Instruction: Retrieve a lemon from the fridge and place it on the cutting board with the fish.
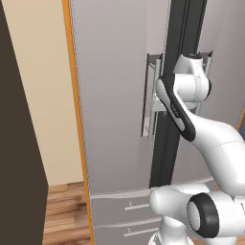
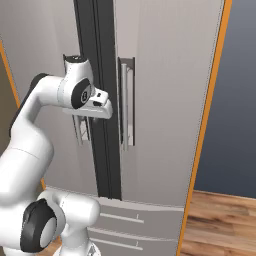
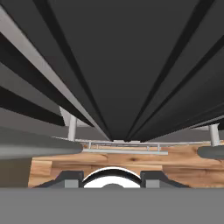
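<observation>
The fridge [image 1: 115,95] is seen as the largest thing: a tall grey double-door appliance, both doors shut, w/ a dark vertical seam [image 2: 102,100] between them. Lower drawers [image 2: 130,225] are seen under the doors. An orange cabinet edge [image 1: 76,119] is set along the fridge's left side, and a beige wall [image 1: 43,95] beyond it. At the right side another orange strip [image 2: 210,115] and a dark blue-grey wall [image 2: 237,95] are seen. The wood floor [image 2: 220,220] is visible below.

The white arm [image 1: 210,139] is raised in front of the seam. The gripper [image 2: 82,127] is placed between the door handles; the left one is a vertical silver bar near the door's inner edge. The right door handle [image 2: 126,105] is just beside, across the seam.

The jaws appear set wide, and the bar is not clamped; in the hand view the finger tips [image 3: 70,177] are low and the bar is not btw. them.

The lemon, board and fish are not visible; the lemon is presumably inside the closed fridge.

Judgement: the step in hand is opening the left door. It would be done well if the bar is gripped squarely at mid-height, then pulled along the door's arc, not straight back, so the grip is not twisted off. The wrist should be kept clear of the right handle. The cabinet edge on the hinge side may limit the swing, and the base itself may stand in the door's path.
</observation>
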Motion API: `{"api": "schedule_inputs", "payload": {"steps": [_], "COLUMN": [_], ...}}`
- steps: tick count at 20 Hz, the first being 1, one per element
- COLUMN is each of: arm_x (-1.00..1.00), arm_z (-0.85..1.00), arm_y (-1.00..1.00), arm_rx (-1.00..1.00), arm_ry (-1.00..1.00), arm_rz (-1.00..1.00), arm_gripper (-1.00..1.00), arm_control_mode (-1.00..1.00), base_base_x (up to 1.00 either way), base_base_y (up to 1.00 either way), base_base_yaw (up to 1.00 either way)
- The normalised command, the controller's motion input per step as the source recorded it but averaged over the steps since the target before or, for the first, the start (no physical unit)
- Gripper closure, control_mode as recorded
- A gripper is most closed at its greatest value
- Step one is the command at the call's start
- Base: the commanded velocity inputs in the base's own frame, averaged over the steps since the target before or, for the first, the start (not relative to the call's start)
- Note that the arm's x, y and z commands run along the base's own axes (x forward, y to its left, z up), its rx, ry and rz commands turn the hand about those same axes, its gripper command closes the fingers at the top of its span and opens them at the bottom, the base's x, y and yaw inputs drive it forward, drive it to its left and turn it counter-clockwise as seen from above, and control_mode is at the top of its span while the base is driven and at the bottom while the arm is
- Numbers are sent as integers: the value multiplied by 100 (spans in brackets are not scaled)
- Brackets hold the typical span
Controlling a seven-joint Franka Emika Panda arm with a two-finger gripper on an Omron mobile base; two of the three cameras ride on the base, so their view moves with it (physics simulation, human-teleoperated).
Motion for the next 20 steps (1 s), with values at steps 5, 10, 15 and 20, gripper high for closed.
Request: {"api": "schedule_inputs", "payload": {"steps": [5, 10, 15, 20], "arm_x": [-9, -4, 0, 16], "arm_z": [0, 3, 10, 0], "arm_y": [16, 47, 37, 1], "arm_rx": [0, -3, -2, 0], "arm_ry": [-7, -20, -17, 0], "arm_rz": [0, -6, -12, -5], "arm_gripper": [-100, -100, -100, -100], "arm_control_mode": [-100, -100, -100, -100], "base_base_x": [0, 0, 0, 0], "base_base_y": [0, 0, 0, 0], "base_base_yaw": [0, 0, 0, 0]}}
